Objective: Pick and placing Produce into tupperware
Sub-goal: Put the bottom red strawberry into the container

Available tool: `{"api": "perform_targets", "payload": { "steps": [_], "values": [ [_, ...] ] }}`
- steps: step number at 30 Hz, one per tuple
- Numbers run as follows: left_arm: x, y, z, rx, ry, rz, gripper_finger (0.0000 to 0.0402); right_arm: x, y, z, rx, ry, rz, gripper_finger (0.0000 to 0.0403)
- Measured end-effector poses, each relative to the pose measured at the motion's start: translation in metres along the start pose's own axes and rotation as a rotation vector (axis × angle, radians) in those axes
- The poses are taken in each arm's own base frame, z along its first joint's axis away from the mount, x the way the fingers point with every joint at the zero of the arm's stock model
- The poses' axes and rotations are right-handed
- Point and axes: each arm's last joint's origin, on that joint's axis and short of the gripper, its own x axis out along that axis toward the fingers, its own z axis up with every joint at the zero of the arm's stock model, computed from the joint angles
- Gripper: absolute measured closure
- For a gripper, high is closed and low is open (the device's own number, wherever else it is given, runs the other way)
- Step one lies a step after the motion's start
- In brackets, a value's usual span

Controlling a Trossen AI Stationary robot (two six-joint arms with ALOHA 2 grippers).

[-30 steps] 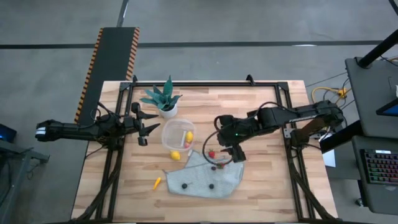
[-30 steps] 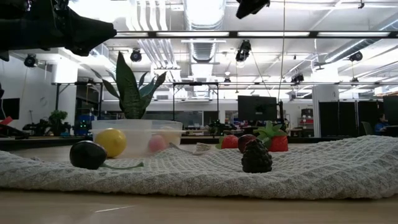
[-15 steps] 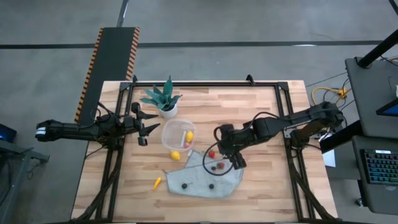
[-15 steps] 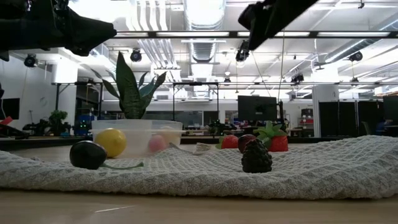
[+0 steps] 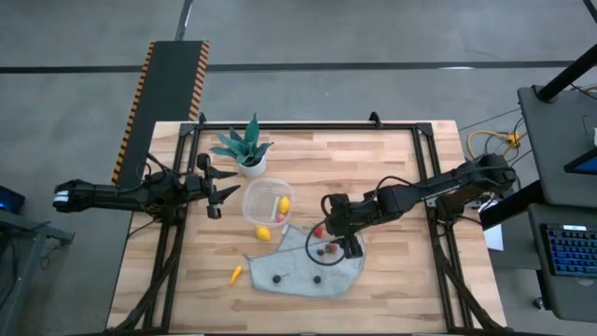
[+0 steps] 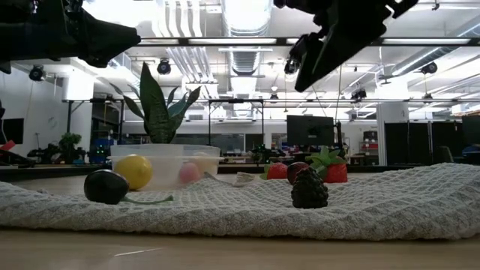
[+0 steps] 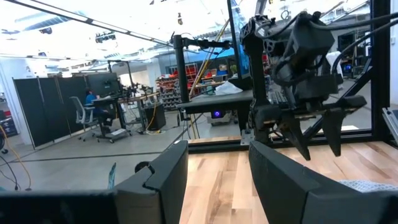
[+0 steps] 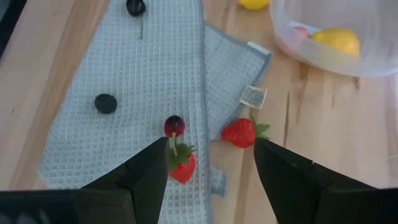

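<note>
My right gripper (image 8: 211,177) is open and hovers above the grey waffle cloth (image 5: 308,266), pointing down, touching nothing. Below its fingers lie a strawberry (image 8: 182,169) and a dark cherry (image 8: 174,125) on the cloth. A second strawberry (image 8: 239,132) rests on the wood by the cloth's edge. A blackberry (image 8: 105,103) and a dark berry (image 8: 135,6) lie farther along the cloth. The clear round tupperware (image 5: 268,203) holds a lemon (image 5: 284,202). Another lemon (image 5: 263,233) lies beside it, and a carrot (image 5: 236,273) sits on the table. My left gripper (image 5: 213,191) waits open, left of the tupperware.
A green spiky plant in a white pot (image 5: 244,149) stands just beyond the tupperware. The cloth has a folded corner with a tag (image 8: 252,96). Bare wood stretches to the right of the cloth and along the near edge. A black frame rail (image 5: 280,124) borders the table.
My right gripper has come down toward the cloth and shifted slightly toward the table's left, ending over the strawberries; in the low view it has dropped into sight from above. It stays open. The produce and the cloth have not moved.
</note>
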Motion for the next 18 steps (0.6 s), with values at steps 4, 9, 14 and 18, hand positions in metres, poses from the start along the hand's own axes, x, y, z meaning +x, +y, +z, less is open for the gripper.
{"api": "perform_targets", "payload": {
  "steps": [4, 9, 14, 18],
  "values": [
    [0.0, 0.0, 0.0, 0.0, 0.0, 0.0, 0.0245, 0.008, 0.0, -0.007, 0.022, -0.012, 0.002, 0.0177],
    [0.0, 0.0, 0.0, 0.0, 0.0, 0.001, 0.0245, 0.014, 0.004, -0.011, 0.014, -0.054, 0.01, 0.0177],
    [0.0, 0.0, 0.0, 0.0, 0.0, 0.002, 0.0245, 0.021, 0.006, -0.015, 0.007, -0.084, 0.017, 0.0177],
    [0.0, 0.0, 0.0, 0.0, 0.001, 0.003, 0.0245, 0.03, 0.008, -0.018, 0.003, -0.055, 0.018, 0.0177]
  ]
}}
